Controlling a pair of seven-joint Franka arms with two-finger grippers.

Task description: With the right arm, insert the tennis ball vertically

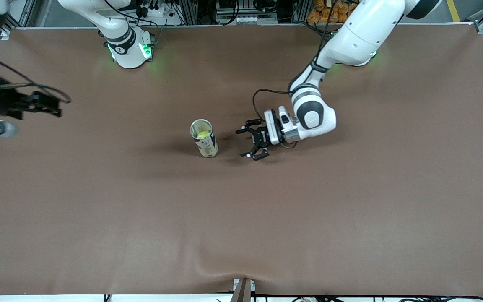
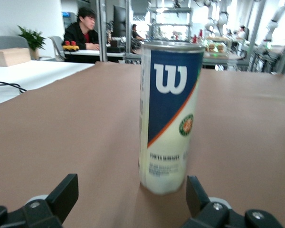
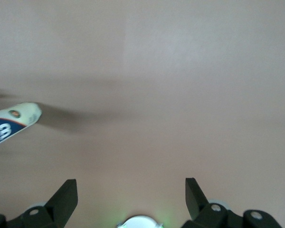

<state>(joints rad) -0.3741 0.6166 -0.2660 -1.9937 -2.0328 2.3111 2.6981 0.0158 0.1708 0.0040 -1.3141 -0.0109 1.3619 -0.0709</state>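
Observation:
A tennis ball can (image 1: 204, 142) with a blue and white label stands upright with its top open near the middle of the table. A yellow tennis ball (image 1: 202, 134) shows inside it. My left gripper (image 1: 241, 144) is open and empty, low at the table beside the can, on the side toward the left arm's end. The left wrist view shows the can (image 2: 168, 114) close in front of the open gripper (image 2: 131, 190). My right gripper (image 1: 59, 107) is open and empty, raised over the right arm's end of the table. Its wrist view (image 3: 131, 190) shows the can (image 3: 12, 123) at the edge.
The brown table (image 1: 308, 218) holds nothing else. The right arm's base (image 1: 130, 52) and the left arm's base (image 1: 359, 58) stand along the edge farthest from the front camera. A cable loops by the left wrist (image 1: 262, 94).

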